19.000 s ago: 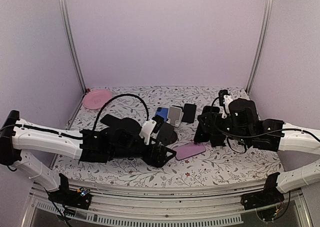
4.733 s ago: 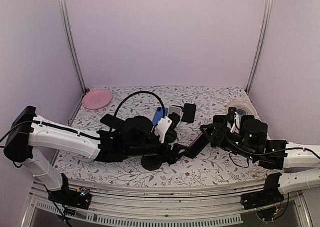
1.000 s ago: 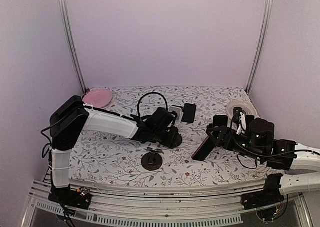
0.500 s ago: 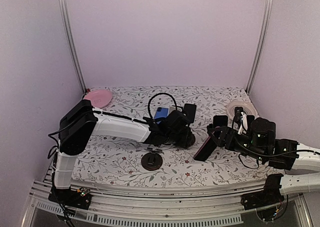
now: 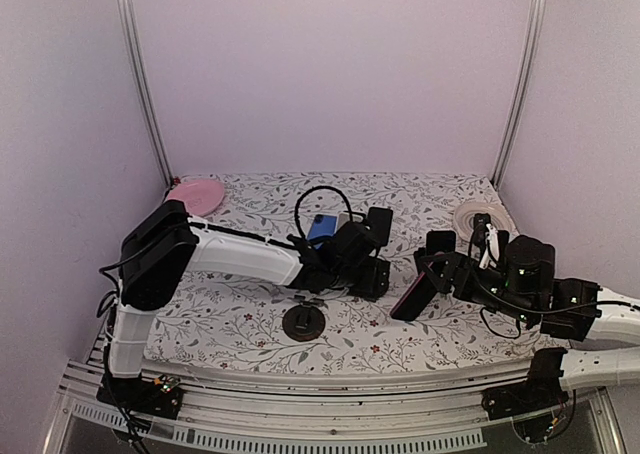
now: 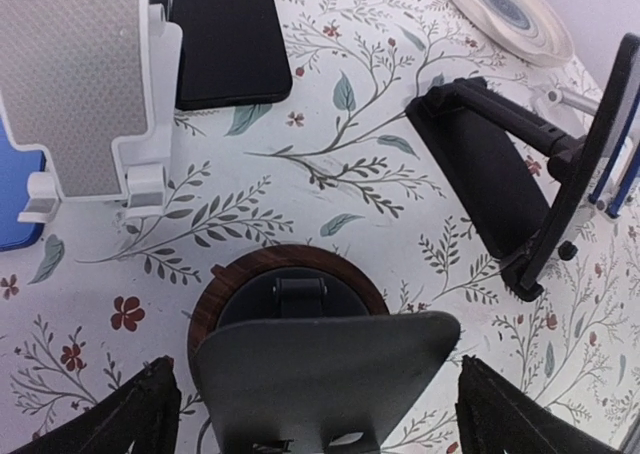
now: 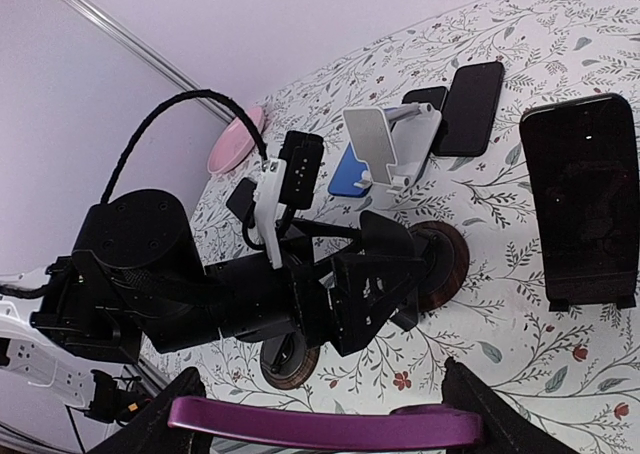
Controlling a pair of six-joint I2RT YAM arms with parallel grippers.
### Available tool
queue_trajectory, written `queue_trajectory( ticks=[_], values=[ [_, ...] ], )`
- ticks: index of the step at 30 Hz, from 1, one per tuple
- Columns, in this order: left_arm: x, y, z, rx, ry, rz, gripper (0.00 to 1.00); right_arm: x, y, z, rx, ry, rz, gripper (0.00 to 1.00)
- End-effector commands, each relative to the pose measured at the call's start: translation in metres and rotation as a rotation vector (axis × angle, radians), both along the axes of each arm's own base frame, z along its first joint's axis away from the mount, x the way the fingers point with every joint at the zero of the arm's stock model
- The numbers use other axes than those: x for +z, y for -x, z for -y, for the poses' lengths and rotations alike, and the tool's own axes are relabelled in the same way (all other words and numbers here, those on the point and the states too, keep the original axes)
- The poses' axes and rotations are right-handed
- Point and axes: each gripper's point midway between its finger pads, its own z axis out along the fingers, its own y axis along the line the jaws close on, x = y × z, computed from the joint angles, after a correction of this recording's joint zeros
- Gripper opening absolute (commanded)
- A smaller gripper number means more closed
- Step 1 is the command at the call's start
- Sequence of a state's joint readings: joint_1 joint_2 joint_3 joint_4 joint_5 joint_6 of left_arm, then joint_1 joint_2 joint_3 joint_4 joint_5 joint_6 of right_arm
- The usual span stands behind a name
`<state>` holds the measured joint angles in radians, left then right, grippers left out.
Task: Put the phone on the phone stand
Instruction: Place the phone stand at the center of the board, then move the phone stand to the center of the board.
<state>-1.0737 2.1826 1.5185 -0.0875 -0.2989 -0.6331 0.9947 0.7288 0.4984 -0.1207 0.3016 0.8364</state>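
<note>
Top view: your right gripper [image 5: 418, 288] clamps phone [image 5: 406, 301]. Phone's long axis is tilted, low end near-left, held just right of left gripper [image 5: 368, 274].
Left wrist: left gripper spread wide, straddling phone stand [image 6: 320, 359], apparently not touching.
Right wrist: you see phone edge-on, short side crosswise between right gripper's fingers.

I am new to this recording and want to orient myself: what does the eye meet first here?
The purple phone stands out most, held tilted on the right between the right fingers. At the centre, the left fingers stand open on either side of a round wooden-based phone stand, with a white stand and a black phone lying beyond it.
</note>
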Motion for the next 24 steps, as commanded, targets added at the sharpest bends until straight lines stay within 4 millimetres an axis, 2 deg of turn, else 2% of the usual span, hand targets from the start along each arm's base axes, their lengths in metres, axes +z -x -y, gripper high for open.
queue_trajectory(
  ticks=[1,5,6,9,12,14,19,23,24],
  values=[
    [0.033,0.001,-0.007,-0.006,0.067,0.036,0.97,0.031,-0.002,0.002,-0.017,-0.061,0.055,0.04],
    [0.046,0.008,-0.029,-0.013,0.07,0.067,0.93,0.032,-0.002,0.005,-0.024,-0.061,0.057,0.04],
    [0.056,0.011,-0.034,-0.027,0.089,0.087,0.91,0.032,-0.001,0.006,-0.026,-0.06,0.056,0.04],
    [0.065,0.017,-0.054,-0.045,0.083,0.133,0.82,0.033,-0.001,0.01,-0.037,-0.057,0.06,0.04],
    [0.054,0.014,-0.076,-0.04,0.017,0.128,0.67,0.034,-0.001,0.013,-0.045,-0.058,0.062,0.04],
    [0.046,0.011,-0.083,-0.05,-0.025,0.112,0.59,0.034,-0.001,0.014,-0.049,-0.058,0.064,0.04],
    [0.023,0.004,-0.086,-0.065,-0.143,0.084,0.38,0.035,-0.001,0.014,-0.049,-0.056,0.064,0.04],
    [0.008,0.001,-0.081,-0.078,-0.177,0.063,0.27,0.036,0.0,0.015,-0.05,-0.057,0.066,0.04],
    [-0.008,0.002,-0.08,-0.083,-0.203,0.041,0.25,0.036,0.0,0.016,-0.051,-0.057,0.067,0.04]
  ],
)
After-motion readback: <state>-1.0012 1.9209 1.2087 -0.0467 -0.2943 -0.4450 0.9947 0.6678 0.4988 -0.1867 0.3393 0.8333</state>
